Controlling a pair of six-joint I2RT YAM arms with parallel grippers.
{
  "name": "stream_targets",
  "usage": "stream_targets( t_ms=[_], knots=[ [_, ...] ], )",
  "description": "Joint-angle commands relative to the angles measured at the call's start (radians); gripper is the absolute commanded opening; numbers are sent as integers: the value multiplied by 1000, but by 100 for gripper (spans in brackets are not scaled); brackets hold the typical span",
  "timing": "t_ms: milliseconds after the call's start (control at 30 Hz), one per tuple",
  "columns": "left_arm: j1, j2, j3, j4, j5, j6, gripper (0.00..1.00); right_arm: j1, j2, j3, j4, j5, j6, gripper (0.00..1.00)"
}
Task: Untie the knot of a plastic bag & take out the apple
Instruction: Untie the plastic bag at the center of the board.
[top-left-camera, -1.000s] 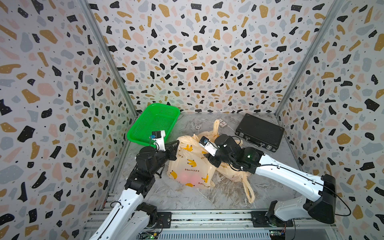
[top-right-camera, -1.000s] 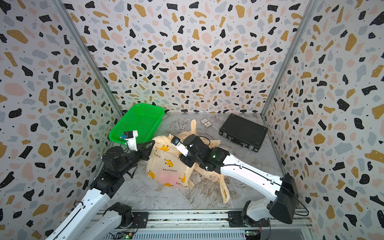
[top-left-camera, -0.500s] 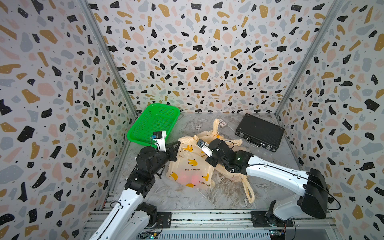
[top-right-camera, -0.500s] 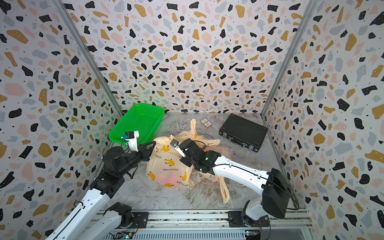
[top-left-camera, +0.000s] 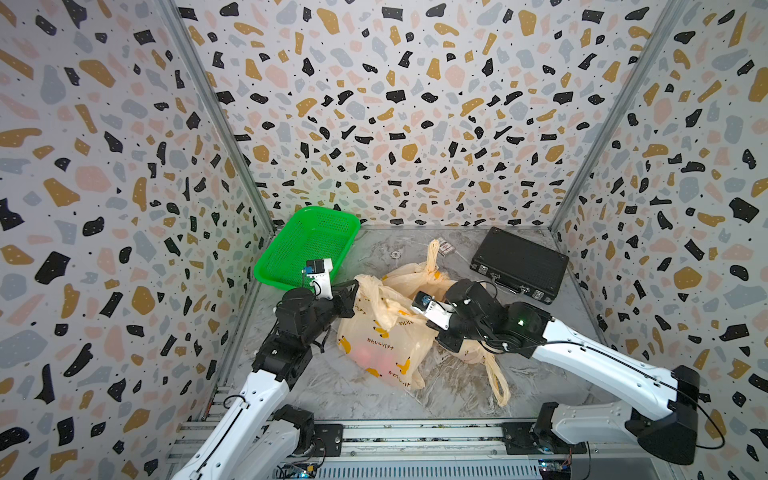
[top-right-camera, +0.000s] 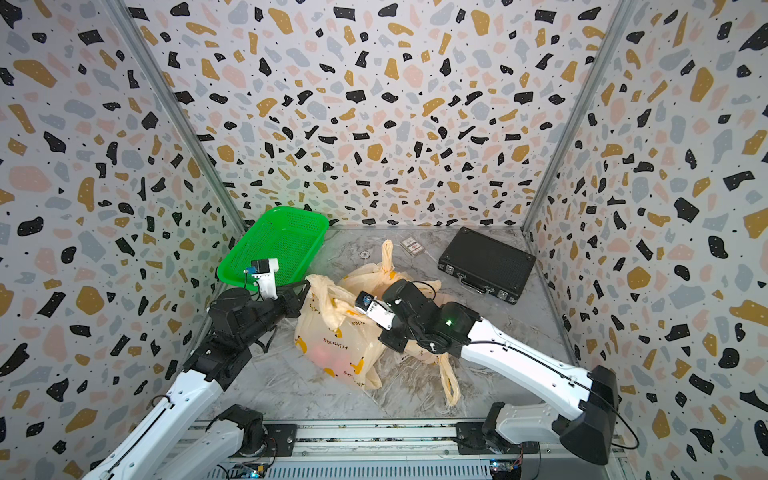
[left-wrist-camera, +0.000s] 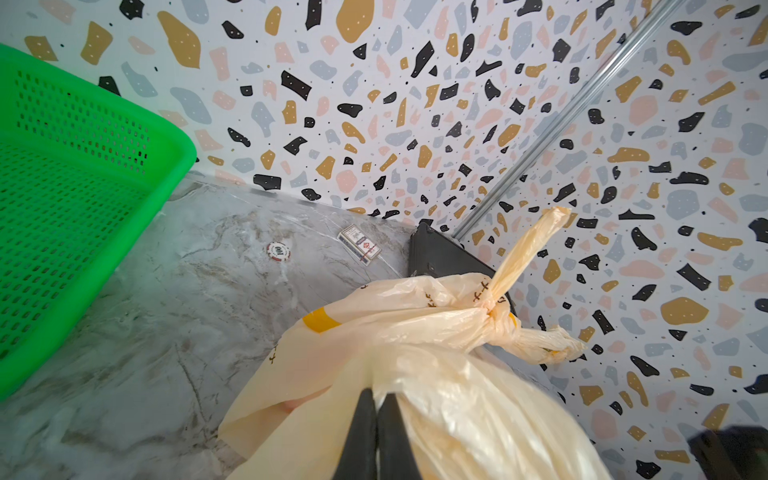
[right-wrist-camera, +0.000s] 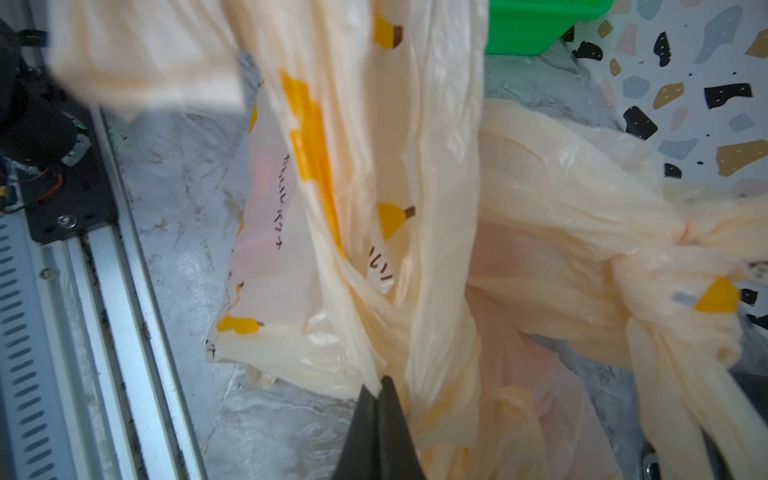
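A pale yellow plastic bag (top-left-camera: 386, 345) printed with bananas stands mid-floor, and a red apple (top-left-camera: 365, 356) glows through its lower film. My left gripper (top-left-camera: 356, 286) is shut on the bag's upper left edge; in the left wrist view its black fingers (left-wrist-camera: 376, 392) pinch the film. My right gripper (right-wrist-camera: 380, 382) is shut on a fold of the same bag's right side. In both top views its fingertips are hidden under the wrist. Behind it lies a second yellow bag (top-left-camera: 419, 276), tied with a tight knot (left-wrist-camera: 492, 309).
A green mesh basket (top-left-camera: 309, 245) leans in the back left corner. At the back right lies a black case (top-left-camera: 519, 264). A card pack (top-left-camera: 445, 247) and a poker chip (top-left-camera: 395, 254) sit near the back wall. A loose bag handle (top-left-camera: 496, 380) trails toward the front rail.
My right gripper has shut on the bag's film after reaching left, then drawn back a little to the right. The left arm has held its grip and place.
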Motion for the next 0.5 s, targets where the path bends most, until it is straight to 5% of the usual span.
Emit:
stream_targets(
  t_ms=[0,200,267,400,467],
  knots=[
    [64,46,27,85,3,-66,0,-5,-127,-92,-120,-60,22,0],
    [85,154,2,286,101,-141,5,-8,-208,-171,-8,-109,40,0],
    [84,149,4,311,127,-148,48,-8,-165,-145,-5,-155,54,0],
    [82,51,47,181,153,-113,94,-8,-147,-143,62,-206,105,0],
    [83,-10,76,50,163,-101,99,-14,-143,-139,95,-202,122,0]
  ],
)
